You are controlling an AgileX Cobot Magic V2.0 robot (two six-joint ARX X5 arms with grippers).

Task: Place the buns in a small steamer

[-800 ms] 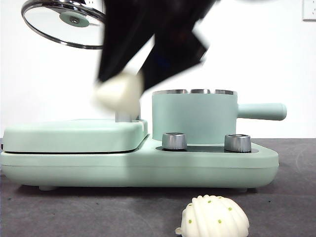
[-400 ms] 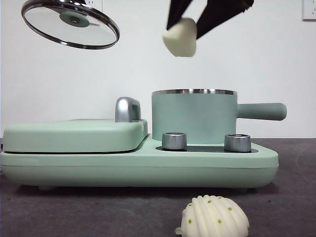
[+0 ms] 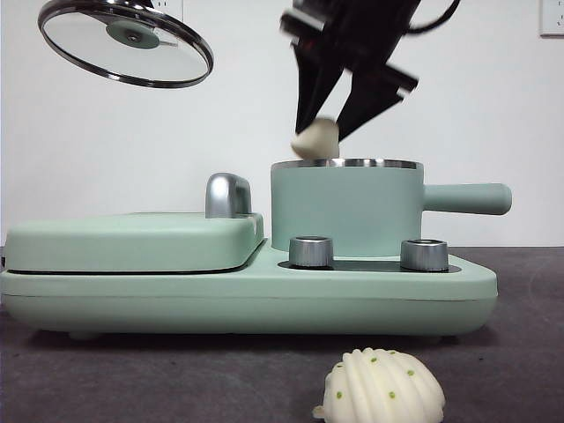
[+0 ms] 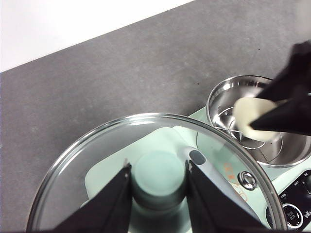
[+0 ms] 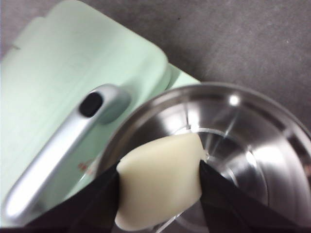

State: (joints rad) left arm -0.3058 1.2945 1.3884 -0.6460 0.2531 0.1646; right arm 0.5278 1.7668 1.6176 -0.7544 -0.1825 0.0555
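White wall | cream bun [image 3: 317, 135] pinched between right jaws, above steamer [image 3: 345, 207] rim

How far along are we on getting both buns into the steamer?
Done: the glass lid is off, held up by the left gripper. In hand: the right gripper holds the smooth cream bun just above the steamer rim, not released. Left: the ribbed bun lies on the table in front of the appliance.

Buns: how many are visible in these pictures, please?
2. The smooth cream bun is in the right gripper, above the steamer; the ribbed bun lies on the table.
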